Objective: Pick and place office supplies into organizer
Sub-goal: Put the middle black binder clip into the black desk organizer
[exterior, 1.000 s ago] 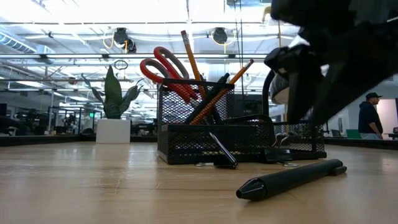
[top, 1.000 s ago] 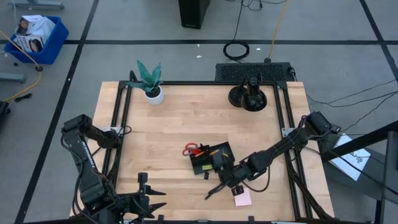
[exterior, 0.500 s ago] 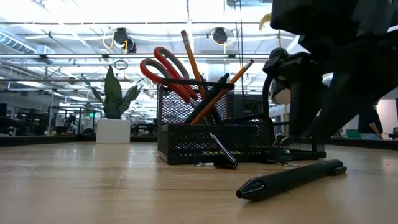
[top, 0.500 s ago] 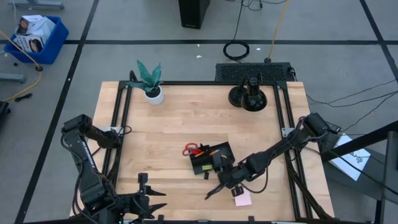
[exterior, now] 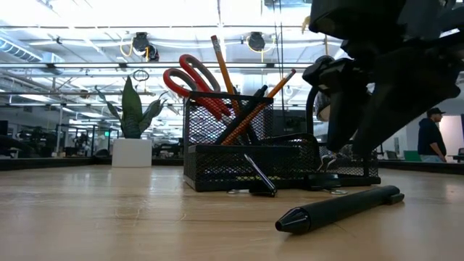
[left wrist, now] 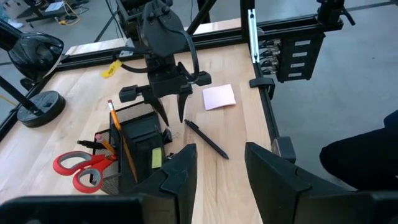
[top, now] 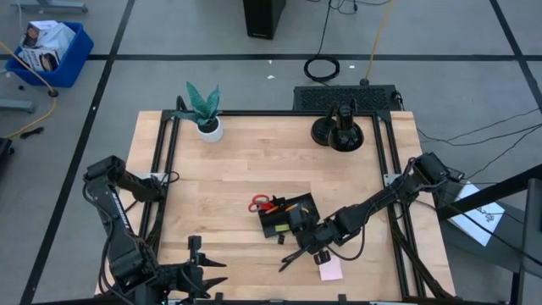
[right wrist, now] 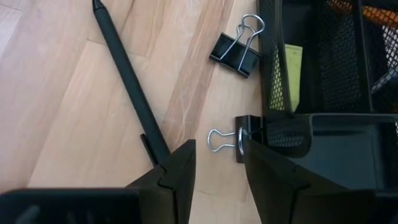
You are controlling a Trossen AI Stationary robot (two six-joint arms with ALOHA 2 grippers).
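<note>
**Right arm poised over the loose clips beside the organizer**

Now, working left to right across your table: your left gripper (top: pixel 207 275) waits at the near left corner, at about seven o'clock from the table's centre, fingers apart and holding nothing.

Next comes the black mesh organizer (top: pixel 286 215), just near of the centre. It already carries the red-handled scissors (top: pixel 262 204), orange pencils (exterior: pixel 221 69) and a yellow-green piece (right wrist: pixel 293 74). Against its near wall lie two black binder clips: one (right wrist: pixel 237 46) loose on the wood, the other (right wrist: pixel 231 142) touching the organizer's corner.

Your right gripper (top: pixel 312 246) hovers at roughly five o'clock from the organizer, fingers parted and empty, with the second clip between its fingertips in the wrist view. A black pen (top: pixel 292 254) lies on the wood just to the left of that gripper, and the pink sticky-note pad (top: pixel 330 268) at about five o'clock from it.

Mind these risks, as I judge them:
- The clip sits hard against the mesh, so a finger could land on the organizer's wall and shove the tray.
- Its wire loop is thin and may slip or flip the clip away as you close.
- The pen lies close beside one finger; a descent off line could roll it.
</note>
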